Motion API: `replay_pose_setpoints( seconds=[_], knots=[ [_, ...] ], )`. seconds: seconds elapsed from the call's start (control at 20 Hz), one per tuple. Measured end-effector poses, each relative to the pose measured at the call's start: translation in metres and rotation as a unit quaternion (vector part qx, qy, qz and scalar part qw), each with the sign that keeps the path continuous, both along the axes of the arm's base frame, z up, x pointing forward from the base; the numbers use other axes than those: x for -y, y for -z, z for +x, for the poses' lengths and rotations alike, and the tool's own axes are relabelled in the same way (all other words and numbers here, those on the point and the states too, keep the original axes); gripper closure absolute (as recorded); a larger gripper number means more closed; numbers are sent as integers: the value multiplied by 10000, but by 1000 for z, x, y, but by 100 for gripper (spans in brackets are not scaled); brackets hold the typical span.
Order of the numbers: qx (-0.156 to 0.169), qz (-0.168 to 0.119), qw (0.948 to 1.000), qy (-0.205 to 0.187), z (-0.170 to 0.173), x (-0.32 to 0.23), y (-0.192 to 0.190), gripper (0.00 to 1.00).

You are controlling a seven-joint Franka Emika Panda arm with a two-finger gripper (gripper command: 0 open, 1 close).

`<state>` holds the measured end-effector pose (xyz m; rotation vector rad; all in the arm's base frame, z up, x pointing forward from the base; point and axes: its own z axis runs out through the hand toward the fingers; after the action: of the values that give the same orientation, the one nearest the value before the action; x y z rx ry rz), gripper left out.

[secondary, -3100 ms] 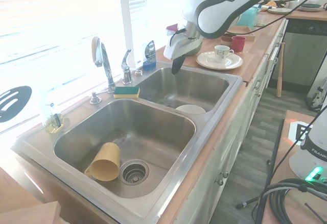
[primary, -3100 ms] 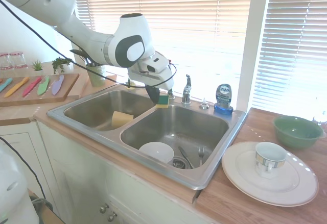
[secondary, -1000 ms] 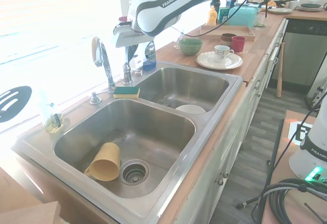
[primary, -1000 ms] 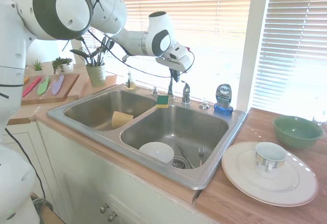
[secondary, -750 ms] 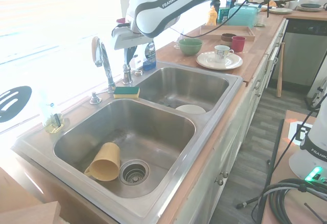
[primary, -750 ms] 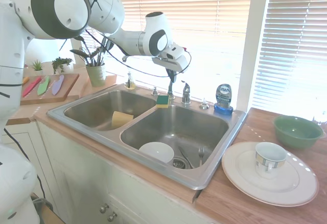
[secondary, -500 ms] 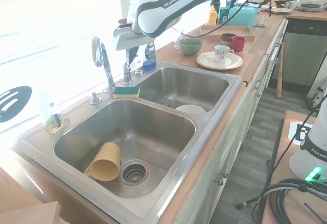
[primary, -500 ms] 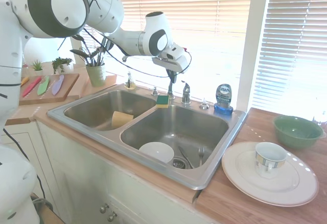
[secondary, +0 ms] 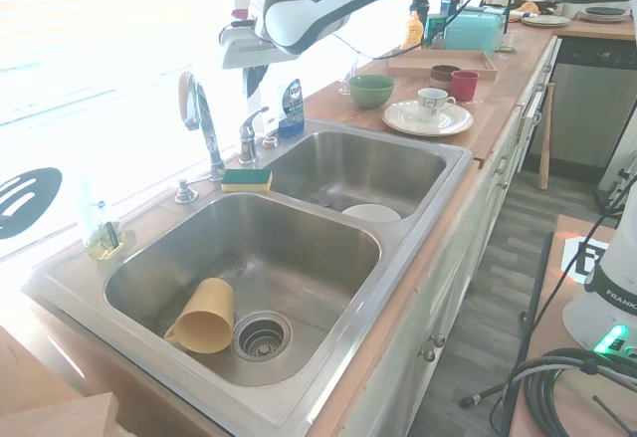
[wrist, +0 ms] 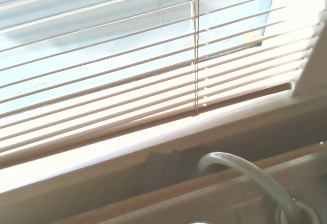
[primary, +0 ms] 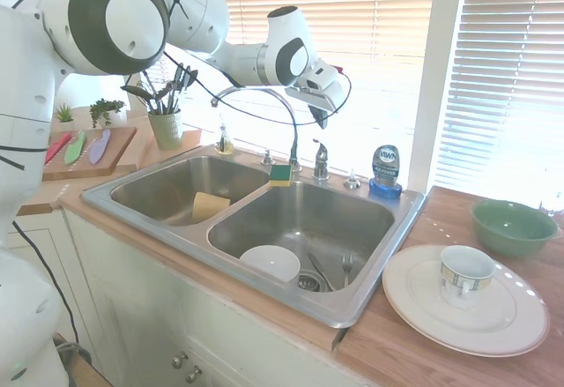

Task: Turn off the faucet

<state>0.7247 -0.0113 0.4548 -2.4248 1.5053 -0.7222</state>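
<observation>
the gripper [primary: 322, 119] is hovering with nothing in it — how far its fingers are parted i cannot tell. the faucet [primary: 264, 109] is standing just below it, the small lever handle [primary: 321, 156] almost directly beneath. rigid, slick chrome, likely — pushing the lever near its tip looks best.

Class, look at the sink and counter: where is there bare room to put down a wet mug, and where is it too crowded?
Free: the counter strip between the sink edge and the white plate. Crowded: the ledge behind the basins, with the faucet, sponge and soap bottle. The right basin already holds a white bowl and cutlery.
</observation>
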Motion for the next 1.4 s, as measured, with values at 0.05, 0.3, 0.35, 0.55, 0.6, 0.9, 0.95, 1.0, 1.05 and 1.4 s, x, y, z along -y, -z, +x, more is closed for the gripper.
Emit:
replay_pose_setpoints(
  seconds=[0.05,0.3,0.35,0.55,0.6,0.9,0.95,1.0,1.05,1.4],
  knots=[
    [-31,-3,10000,20,3,2,2,100],
    [-137,9,9999,80,2,9,5,100],
    [-178,17,9998,79,0,9,6,100],
    [-338,101,9994,6,-15,7,9,100],
    [-404,132,9991,-25,-20,7,11,100],
    [-880,365,9954,-71,-39,7,13,100],
    [-918,377,9950,-78,-39,8,13,100],
    [-941,382,9948,-86,-40,8,14,100],
    [-957,387,9946,-93,-40,8,15,100],
    [-1107,405,9929,-149,-46,11,28,100]
  ],
)
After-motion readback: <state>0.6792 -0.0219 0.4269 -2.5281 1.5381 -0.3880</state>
